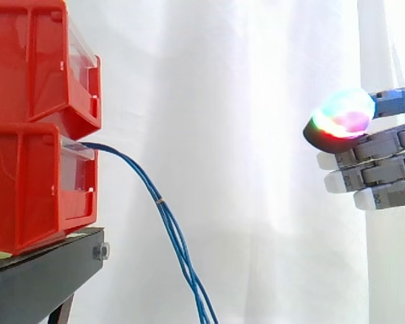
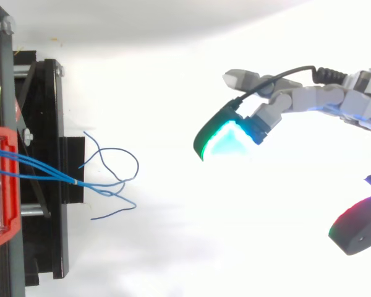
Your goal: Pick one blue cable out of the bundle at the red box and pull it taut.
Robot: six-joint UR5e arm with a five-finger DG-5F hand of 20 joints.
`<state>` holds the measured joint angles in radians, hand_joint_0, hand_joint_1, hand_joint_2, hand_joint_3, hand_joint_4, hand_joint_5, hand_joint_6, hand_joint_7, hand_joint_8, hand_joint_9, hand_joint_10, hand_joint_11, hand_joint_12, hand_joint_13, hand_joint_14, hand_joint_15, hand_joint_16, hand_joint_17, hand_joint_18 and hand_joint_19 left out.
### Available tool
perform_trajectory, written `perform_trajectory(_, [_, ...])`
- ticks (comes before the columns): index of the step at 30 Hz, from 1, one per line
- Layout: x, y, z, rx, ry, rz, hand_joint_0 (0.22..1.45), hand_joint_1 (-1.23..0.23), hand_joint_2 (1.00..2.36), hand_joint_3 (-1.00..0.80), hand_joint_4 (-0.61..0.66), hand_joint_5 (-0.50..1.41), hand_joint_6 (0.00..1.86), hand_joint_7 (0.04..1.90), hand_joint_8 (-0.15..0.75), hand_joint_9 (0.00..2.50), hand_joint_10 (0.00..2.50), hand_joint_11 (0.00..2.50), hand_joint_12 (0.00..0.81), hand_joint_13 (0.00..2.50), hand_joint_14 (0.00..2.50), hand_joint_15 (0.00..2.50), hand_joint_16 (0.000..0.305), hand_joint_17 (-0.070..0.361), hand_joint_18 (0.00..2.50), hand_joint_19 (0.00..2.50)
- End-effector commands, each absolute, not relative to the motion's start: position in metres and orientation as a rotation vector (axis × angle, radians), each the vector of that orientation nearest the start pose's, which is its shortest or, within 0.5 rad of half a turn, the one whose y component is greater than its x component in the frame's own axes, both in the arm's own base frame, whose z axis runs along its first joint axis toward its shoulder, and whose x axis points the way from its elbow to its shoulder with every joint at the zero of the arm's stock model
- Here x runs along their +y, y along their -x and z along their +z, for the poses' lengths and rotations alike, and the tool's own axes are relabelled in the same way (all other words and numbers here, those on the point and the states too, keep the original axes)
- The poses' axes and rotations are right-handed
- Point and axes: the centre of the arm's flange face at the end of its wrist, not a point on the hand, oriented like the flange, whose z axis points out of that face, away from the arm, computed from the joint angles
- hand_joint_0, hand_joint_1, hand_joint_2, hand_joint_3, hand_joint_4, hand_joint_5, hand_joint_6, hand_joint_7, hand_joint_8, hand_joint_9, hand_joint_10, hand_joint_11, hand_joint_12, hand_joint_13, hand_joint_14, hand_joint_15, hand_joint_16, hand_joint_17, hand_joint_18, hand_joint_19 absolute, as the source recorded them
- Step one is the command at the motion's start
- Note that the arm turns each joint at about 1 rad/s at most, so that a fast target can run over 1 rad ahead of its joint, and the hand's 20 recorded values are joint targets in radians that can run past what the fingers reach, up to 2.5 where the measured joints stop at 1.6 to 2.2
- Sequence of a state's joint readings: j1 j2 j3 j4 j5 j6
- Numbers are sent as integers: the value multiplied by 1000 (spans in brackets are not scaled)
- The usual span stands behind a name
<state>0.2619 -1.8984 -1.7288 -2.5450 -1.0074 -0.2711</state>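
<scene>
A bundle of thin blue cables (image 1: 169,216) comes out of the lower red box (image 1: 34,182) and hangs down past the stand's edge. From above, the cables (image 2: 105,185) fan into loose loops beyond the red box (image 2: 3,185). My hand (image 1: 381,158) reaches in from the right at about the box's height, well clear of the cables, with its fingers straight and spread and nothing held. In the top view the hand (image 2: 309,99) shows one glowing fingertip (image 2: 226,139) leading toward the bundle, another pad (image 2: 358,226) lower right.
Two red bins are stacked on a black stand (image 1: 47,270), the upper bin (image 1: 40,61) overhanging the lower. A white curtain fills the background. Open room lies between the hand and the hanging cables.
</scene>
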Motion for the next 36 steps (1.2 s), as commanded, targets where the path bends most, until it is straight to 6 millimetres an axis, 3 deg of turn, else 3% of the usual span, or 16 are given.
perform_trajectory(1, [-33,-611,288,1001,-1129,817,487,-518,1000,-500,236,-240,502,749,251,4,0,0,399,0,3,141,64,144,0,147])
perform_trajectory(4, [-35,-613,284,987,-1130,787,488,-518,1000,-500,237,-240,502,748,251,6,0,0,398,0,3,141,64,144,0,142])
perform_trajectory(7, [-37,-623,271,959,-1138,779,488,-519,1000,-500,237,-239,502,752,251,7,0,0,399,0,3,142,64,144,0,141])
perform_trajectory(8, [-37,-632,256,948,-1142,795,488,-521,1000,-500,237,-239,502,752,252,6,1,0,399,0,3,142,64,144,0,141])
perform_trajectory(12, [-39,-640,251,904,-1132,826,489,-523,1000,-500,237,-239,502,749,253,8,0,0,398,0,3,142,64,144,0,140])
perform_trajectory(22, [-41,-669,209,894,-1148,809,487,-535,1000,-500,239,-238,502,754,253,10,0,0,399,0,3,135,64,144,0,145])
perform_trajectory(25, [-38,-696,195,913,-1158,799,487,-536,1000,-500,239,-238,502,757,255,15,1,0,399,0,3,141,64,144,0,152])
perform_trajectory(28, [-37,-706,187,923,-1164,796,488,-538,1000,-500,243,-236,502,761,254,15,1,0,400,0,3,146,64,144,0,151])
perform_trajectory(29, [-36,-726,168,933,-1175,818,488,-537,1000,-500,243,-236,502,762,254,15,1,0,401,0,3,146,64,144,0,155])
perform_trajectory(31, [-37,-745,148,928,-1193,867,488,-537,1000,-500,243,-236,502,761,254,16,0,0,400,0,3,143,64,144,0,161])
perform_trajectory(33, [-38,-763,139,924,-1198,916,488,-537,1000,-500,243,-236,502,762,255,17,1,0,400,0,3,147,64,144,0,155])
perform_trajectory(36, [-38,-773,136,944,-1193,914,488,-538,1000,-500,246,-234,502,769,255,19,1,0,400,0,3,147,64,143,0,153])
